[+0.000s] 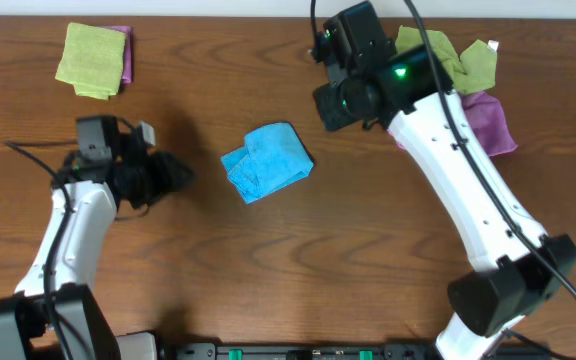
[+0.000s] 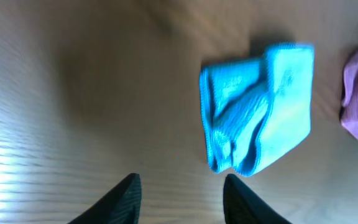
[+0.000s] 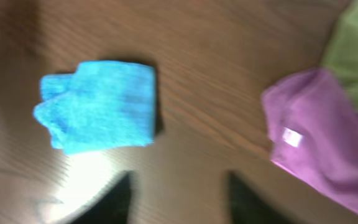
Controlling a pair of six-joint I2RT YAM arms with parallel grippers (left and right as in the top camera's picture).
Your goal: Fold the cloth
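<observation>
The bright blue cloth (image 1: pixel 267 161) lies folded into a small thick bundle on the wooden table, between the two arms. It shows in the left wrist view (image 2: pixel 258 112) and in the right wrist view (image 3: pixel 98 106). My left gripper (image 1: pixel 178 172) is open and empty, to the left of the cloth and apart from it; its fingertips (image 2: pixel 180 182) are over bare wood. My right gripper (image 1: pixel 330 108) is open and empty, up and to the right of the cloth; its fingertips (image 3: pixel 179 180) are over bare wood.
A purple cloth (image 1: pixel 488 122) and a light green cloth (image 1: pixel 458 55) lie at the back right under the right arm. A folded light green cloth (image 1: pixel 92 60) on a purple one lies at the back left. The purple cloth also shows in the right wrist view (image 3: pixel 322 143).
</observation>
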